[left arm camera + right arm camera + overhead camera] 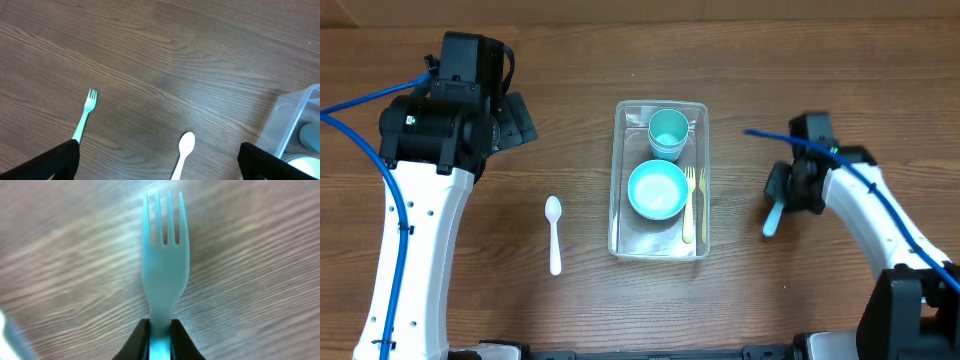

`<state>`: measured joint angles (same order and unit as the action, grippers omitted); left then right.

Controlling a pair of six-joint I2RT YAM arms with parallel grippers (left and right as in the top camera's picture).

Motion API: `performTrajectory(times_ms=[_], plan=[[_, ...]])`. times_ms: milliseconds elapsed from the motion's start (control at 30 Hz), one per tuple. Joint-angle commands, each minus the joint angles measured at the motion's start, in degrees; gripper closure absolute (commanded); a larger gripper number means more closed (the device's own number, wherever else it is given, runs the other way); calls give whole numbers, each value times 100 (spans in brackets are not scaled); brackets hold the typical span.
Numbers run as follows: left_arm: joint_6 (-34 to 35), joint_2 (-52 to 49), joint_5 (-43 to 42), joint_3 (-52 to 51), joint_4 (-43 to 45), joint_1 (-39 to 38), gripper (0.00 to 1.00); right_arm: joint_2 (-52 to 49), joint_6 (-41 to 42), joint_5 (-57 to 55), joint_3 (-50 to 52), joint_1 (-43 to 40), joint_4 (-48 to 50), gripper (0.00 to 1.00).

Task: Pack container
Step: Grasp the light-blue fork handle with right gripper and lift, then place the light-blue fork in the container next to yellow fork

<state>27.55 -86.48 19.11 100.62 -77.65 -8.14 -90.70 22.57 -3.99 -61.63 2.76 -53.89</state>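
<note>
Because the task calls for gathering loose tableware into one vessel, the clear, rectangular plastic container (617,220) with rounded corners sits at the centre of the brown wood-grain tabletop (790,70), within reach of both arms. It holds a teal plastic cup (668,132) at its 12 o'clock end and a round light-blue bowl (657,190) at mid-length. A pale-yellow plastic fork (689,205) lies lengthwise along the 3 o'clock wall, where the narrow gap beside the bowl suits a long item.

The right tool (160,330) stands at about 4 o'clock of the container, apart from it. Its jaws are clamped on the handle of a light-blue plastic fork (165,265), tines pointing away from the fingers. Gripping at the handle end leaves the head free, which probably eases lowering it into the same gap along the wall.

The left tool (159,161) hangs at about 10 o'clock, jaws spread wide and holding nothing. Its wrist view looks down on a white plastic spoon (184,149) at about 8 o'clock of the container and a second light-blue fork (85,114) farther out. Both lie flat on the tabletop, not yet packed. The spread jaws suit a pick of either item.
</note>
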Motion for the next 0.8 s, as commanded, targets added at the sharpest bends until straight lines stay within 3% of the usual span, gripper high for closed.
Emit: performTrajectory(times_ms=[0,267,767], plan=[[120,31,55,122,9,24,0,2,-205,-76,-966,17,-461,90],[120,31,55,122,9,24,0,4,-616,671,-2387,323,-1604,90],[120,31,55,122,9,24,0,2,-479,667,-2382,2369,-1799,90]])
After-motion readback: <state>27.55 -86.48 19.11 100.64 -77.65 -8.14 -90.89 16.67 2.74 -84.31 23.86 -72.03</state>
